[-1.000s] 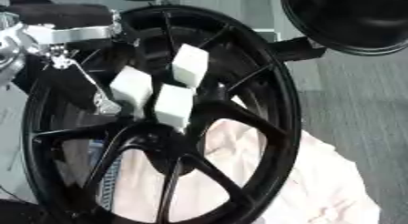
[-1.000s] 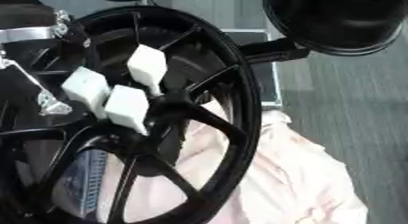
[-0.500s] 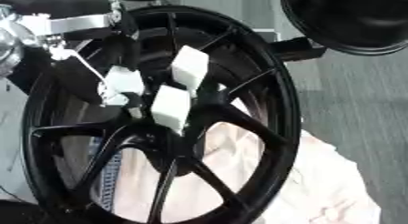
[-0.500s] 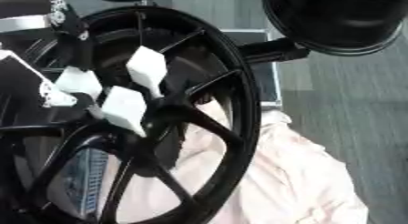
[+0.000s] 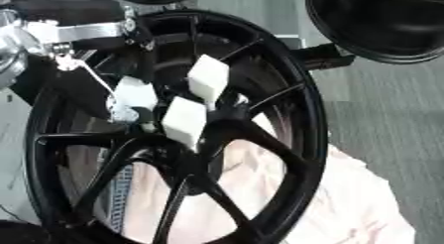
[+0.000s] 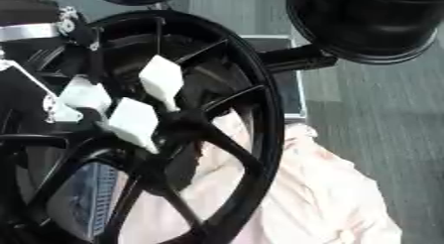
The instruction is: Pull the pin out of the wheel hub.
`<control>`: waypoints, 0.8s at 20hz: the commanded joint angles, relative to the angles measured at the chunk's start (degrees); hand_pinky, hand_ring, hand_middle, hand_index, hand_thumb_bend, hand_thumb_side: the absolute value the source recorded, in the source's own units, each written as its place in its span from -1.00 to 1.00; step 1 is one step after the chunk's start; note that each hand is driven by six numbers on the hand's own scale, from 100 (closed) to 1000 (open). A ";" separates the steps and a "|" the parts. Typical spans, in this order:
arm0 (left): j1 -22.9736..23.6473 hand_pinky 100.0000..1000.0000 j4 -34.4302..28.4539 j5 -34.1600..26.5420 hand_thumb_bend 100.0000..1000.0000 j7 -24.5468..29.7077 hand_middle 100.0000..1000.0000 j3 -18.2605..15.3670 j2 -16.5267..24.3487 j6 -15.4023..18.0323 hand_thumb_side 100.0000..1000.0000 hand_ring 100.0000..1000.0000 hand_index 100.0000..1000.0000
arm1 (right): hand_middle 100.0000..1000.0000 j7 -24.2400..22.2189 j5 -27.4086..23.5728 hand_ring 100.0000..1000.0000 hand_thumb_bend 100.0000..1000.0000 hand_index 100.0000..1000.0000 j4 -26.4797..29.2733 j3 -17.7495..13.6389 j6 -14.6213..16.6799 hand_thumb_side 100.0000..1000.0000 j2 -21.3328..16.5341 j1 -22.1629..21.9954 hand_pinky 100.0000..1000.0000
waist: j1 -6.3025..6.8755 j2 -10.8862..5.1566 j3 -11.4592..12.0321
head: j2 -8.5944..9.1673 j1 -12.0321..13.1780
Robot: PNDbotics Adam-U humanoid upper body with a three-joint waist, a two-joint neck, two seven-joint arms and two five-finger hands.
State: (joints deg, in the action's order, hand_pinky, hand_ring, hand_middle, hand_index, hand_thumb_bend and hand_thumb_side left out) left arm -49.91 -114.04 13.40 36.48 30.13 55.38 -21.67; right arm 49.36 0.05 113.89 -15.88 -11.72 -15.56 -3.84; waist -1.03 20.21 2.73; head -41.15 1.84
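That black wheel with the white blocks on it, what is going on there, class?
The robot's left hand, with black and silver fingers, reaches in from the left and is set around the leftmost white block on the black spoked wheel. The pin itself cannot be made out. A pale cloth lies behind the wheel. The right hand is not in view.

Even indoor light, soft overall blur

I saw a grey floor (image 5: 381,119) carrying everything. A black spoked wheel (image 5: 299,139) stood on it beside a crumpled pale pink cloth (image 6: 321,188), with a flat dark-edged panel (image 6: 291,89) lying just behind.
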 commanded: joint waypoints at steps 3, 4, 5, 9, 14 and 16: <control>0.05 0.39 -0.55 3.47 0.36 1.53 0.39 -1.83 2.35 3.30 -0.88 0.32 0.57 | 0.05 0.25 -0.18 0.27 -1.00 0.45 0.70 -0.51 -0.07 -0.05 -0.66 0.15 -0.13 | 0.04 -0.71 0.12 | 0.66 0.05; 0.27 0.43 -0.55 4.29 0.38 1.46 0.44 -2.13 2.49 3.99 -0.90 0.37 0.61 | 0.05 0.24 -0.20 0.27 -1.00 0.45 0.70 -0.51 -0.06 -0.05 -0.65 0.17 -0.13 | 0.03 -0.66 0.15 | 0.62 -0.01; 0.49 0.43 -0.55 5.07 0.39 1.30 0.44 -2.39 2.60 4.58 -0.91 0.37 0.62 | 0.05 0.22 -0.21 0.27 -1.00 0.45 0.70 -0.51 -0.05 -0.05 -0.65 0.19 -0.13 | 0.03 -0.63 0.17 | 0.61 -0.04; 1.50 0.42 -0.55 7.31 0.43 0.56 0.46 -2.93 3.03 5.63 -0.94 0.36 0.64 | 0.05 0.18 -0.27 0.27 -1.00 0.45 0.70 -0.51 0.03 -0.05 -0.64 0.35 -0.13 | 0.07 -0.50 0.19 | 0.76 0.05; 2.11 0.30 -0.55 7.94 0.26 0.80 0.34 -2.54 2.82 4.85 -0.94 0.27 0.54 | 0.05 0.08 -0.35 0.27 -1.00 0.45 0.70 -0.48 0.05 -0.05 -0.51 0.37 -0.13 | 0.01 -0.36 -0.03 | 0.89 0.18; 1.76 0.26 -0.55 7.30 0.15 0.56 0.29 -2.35 2.39 4.20 -0.95 0.22 0.50 | 0.05 0.08 -0.40 0.27 -1.00 0.45 0.70 -0.47 0.02 -0.05 -0.41 0.41 -0.12 | 0.01 -0.31 -0.06 | 0.94 0.20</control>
State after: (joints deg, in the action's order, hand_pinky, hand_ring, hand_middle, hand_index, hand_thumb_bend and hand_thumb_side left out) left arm -47.34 -114.03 20.79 37.16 28.41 56.43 -17.07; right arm 49.34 -0.13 113.89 -15.88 -11.66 -15.37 -3.55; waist -1.08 20.77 2.76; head -40.86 1.84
